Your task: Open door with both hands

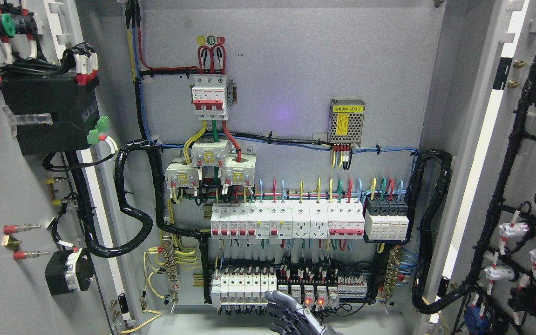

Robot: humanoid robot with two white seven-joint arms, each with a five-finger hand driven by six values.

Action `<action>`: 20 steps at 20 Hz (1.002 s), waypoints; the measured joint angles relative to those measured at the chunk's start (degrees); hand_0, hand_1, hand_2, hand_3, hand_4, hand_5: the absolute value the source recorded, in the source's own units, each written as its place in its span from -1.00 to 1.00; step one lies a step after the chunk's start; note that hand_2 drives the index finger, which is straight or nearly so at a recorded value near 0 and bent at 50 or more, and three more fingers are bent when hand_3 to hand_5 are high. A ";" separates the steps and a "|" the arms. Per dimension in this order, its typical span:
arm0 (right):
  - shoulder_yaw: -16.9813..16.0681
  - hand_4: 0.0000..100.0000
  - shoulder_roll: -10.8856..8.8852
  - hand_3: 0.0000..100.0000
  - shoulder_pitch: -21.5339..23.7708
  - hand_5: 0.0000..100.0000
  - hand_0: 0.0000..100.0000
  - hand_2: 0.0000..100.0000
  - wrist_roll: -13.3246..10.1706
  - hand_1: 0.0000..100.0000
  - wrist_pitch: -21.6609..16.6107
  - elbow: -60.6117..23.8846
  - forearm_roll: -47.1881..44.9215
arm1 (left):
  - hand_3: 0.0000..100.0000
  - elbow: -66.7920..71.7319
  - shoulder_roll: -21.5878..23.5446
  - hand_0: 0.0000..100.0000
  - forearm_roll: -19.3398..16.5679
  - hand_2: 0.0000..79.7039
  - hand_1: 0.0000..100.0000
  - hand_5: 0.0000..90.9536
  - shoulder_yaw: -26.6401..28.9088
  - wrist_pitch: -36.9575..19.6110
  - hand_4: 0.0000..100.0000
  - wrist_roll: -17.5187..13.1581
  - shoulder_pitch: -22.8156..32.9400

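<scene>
Both cabinet doors [25, 186] hang wide open; one hand [291, 311] pokes up at bottom center, fingers loosely spread, gripping nothing, below the breakers [286, 223].

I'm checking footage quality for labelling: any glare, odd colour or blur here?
Head view: a faint purple flare sits on the grey back panel; the white strip on the right door is blown out; the breakers are sharp; the right hand at the bottom edge looks slightly soft.

Bright, even light, sharp focus; faint purple glare, perhaps lens flare, on the back panel [286, 114].
</scene>
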 measured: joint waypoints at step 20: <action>-9.82 -1.00 -0.99 -1.00 15.21 -1.00 -1.00 -1.00 0.31 -1.00 -18.43 -2.60 -0.30 | -1.00 -59.84 10.72 -1.00 2.72 -1.00 -1.00 -1.00 -9.16 0.23 -1.00 0.37 22.24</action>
